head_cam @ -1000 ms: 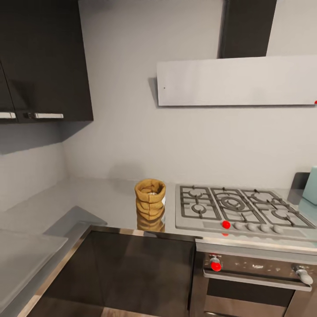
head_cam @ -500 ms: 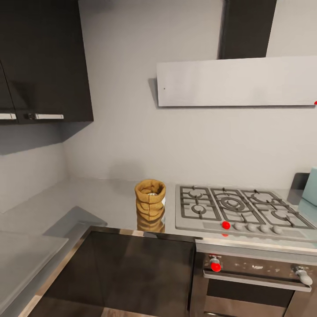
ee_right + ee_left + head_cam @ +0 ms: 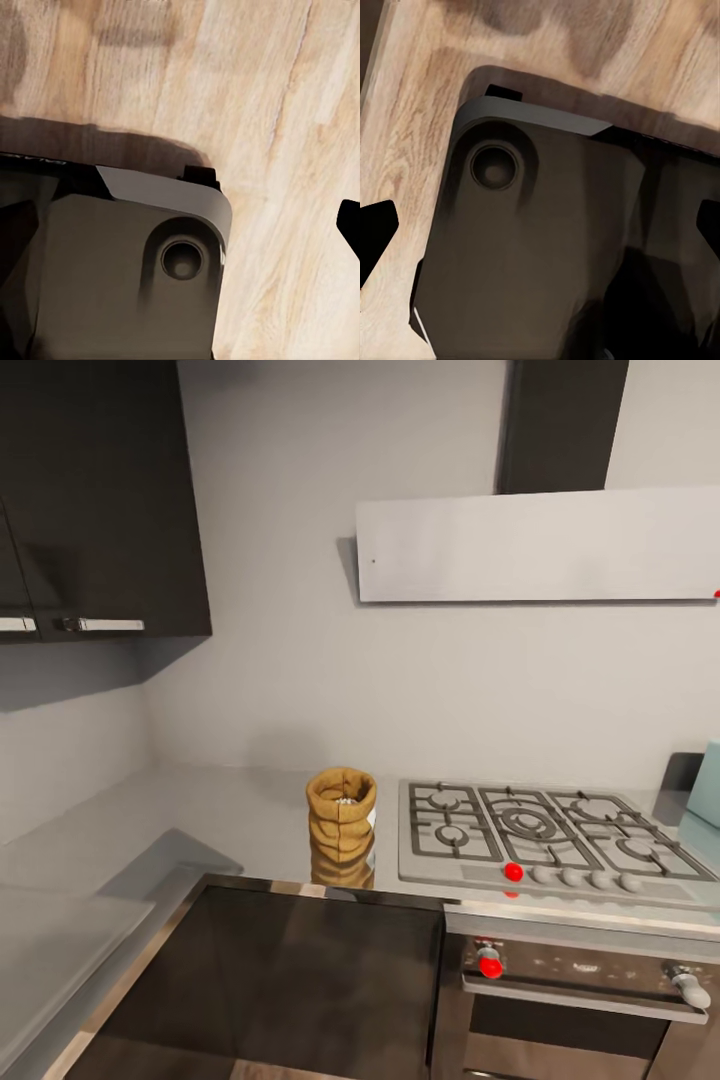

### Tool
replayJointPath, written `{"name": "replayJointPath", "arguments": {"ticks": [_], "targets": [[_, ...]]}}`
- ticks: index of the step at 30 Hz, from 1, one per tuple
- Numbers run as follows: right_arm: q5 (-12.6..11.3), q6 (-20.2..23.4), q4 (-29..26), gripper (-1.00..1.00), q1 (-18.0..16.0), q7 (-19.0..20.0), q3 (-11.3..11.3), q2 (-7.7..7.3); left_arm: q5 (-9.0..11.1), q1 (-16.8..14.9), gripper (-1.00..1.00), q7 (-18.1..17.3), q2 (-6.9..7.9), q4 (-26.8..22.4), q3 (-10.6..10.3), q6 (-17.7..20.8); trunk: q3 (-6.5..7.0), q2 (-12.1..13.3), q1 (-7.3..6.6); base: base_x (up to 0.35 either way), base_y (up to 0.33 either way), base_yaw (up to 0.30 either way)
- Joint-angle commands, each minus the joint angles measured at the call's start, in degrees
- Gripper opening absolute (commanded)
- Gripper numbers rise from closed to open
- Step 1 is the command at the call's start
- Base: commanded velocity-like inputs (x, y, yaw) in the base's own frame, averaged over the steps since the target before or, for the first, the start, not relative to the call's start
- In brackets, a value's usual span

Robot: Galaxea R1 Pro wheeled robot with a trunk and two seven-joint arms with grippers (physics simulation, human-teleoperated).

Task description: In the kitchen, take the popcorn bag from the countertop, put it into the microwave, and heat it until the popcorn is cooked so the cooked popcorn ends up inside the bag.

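Fingers (image 3: 376,240) of both arms hang spread and empty over your base and the floor. Bag (image 3: 341,812) stands upright on the countertop (image 3: 230,810), just beside the hob (image 3: 540,835). Roll closer squarely, then lift an arm before reaching.

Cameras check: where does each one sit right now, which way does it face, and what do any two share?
Head view: high on the robot, facing the popcorn bag on the countertop beside the hob.
Left wrist view: faces down at the robot's dark base, fingertips at the edges.
Right wrist view: the same base.
Both wrist views share the wood floor.
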Motion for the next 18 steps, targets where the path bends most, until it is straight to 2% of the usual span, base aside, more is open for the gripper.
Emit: {"name": "replayJointPath", "arguments": {"ticks": [1, 9, 18], "targets": [[0.5, -0.3, 0.2, 1.0, -0.1, 0.1, -0.5, -0.02, 0.2, 0.0, 1.0, 0.0, -0.01, -0.1, 0.0, -0.1, -0.06, 0.0, 0.02, 0.122, 0.0, 0.0], [0.9, -1.0, 0.2, 1.0, -0.1, 0.1, -0.5, -0.01, 0.4, 0.0, 1.0, 0.0, 0.09, -0.1, 0.1, -0.1, -0.06, 0.0, 0.02, 0.207, 0.0, 0.0], [0.9, -1.0, 0.1, 1.0, -0.1, 0.2, -0.6, -0.05, 0.5, 0.0, 1.0, -0.1, 0.09, -0.2, 0.3, -0.1, -0.06, 0.0, 0.02, 0.024, 0.0, 0.0]]}}
